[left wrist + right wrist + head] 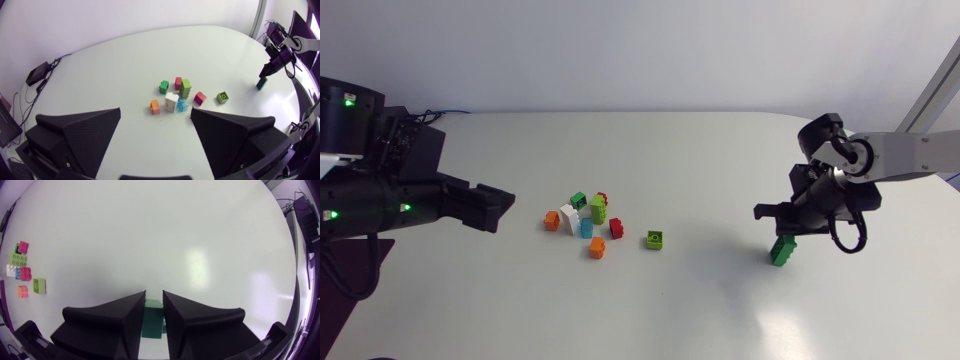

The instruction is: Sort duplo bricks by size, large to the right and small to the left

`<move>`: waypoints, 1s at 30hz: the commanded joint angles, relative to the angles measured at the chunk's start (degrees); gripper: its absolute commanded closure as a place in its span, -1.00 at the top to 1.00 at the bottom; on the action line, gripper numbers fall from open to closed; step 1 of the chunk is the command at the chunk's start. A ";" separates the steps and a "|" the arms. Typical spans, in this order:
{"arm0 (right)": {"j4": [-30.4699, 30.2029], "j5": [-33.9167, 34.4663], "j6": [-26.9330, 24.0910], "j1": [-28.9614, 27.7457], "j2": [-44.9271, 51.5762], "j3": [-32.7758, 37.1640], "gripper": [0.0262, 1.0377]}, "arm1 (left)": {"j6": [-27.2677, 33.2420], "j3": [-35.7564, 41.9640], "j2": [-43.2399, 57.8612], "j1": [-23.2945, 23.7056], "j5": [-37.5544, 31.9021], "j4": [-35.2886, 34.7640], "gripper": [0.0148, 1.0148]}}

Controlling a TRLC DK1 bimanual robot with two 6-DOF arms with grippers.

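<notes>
Where the right pincer stands: low over my right side of the table (720, 310), the right pincer (782, 230) is clenched on the dark green brick (152, 322), with one finger against each flank.
Dark green brick: sits between the fingers and reaches below their tips. Its lower end is at or just above the table; I cannot tell which.
Step in hand: by my judgement, setting a large brick down on the right-hand side.
Next move: calls for the brick's base to be flat on the table, then the fingers to part evenly and lift straight up so the brick is not dragged or tipped.
Light green brick (654, 239): the nearest loose piece, well apart from the right pincer and off toward my other arm.
Brick pile (585, 215): beyond that one, a close cluster of orange, white, blue, red and green pieces, unsorted.
Left pincer (500, 208): on the pile's far side from the right pincer, released, fingers wide apart with nothing between them.
Containers: none to be seen; every brick lies on the bare table.
</notes>
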 commanded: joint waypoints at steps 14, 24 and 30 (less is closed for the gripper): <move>-11.25 -0.63 4.29 10.44 1.10 17.25 0.94 | -0.37 -0.79 -2.06 0.30 0.20 0.09 0.93; -11.43 -0.90 9.83 20.72 5.23 19.00 0.94 | 0.77 -0.35 9.90 -2.69 0.11 7.21 0.93; -11.43 -0.90 10.18 21.60 4.70 17.95 0.94 | 4.20 4.75 28.35 -7.18 -0.51 10.64 0.93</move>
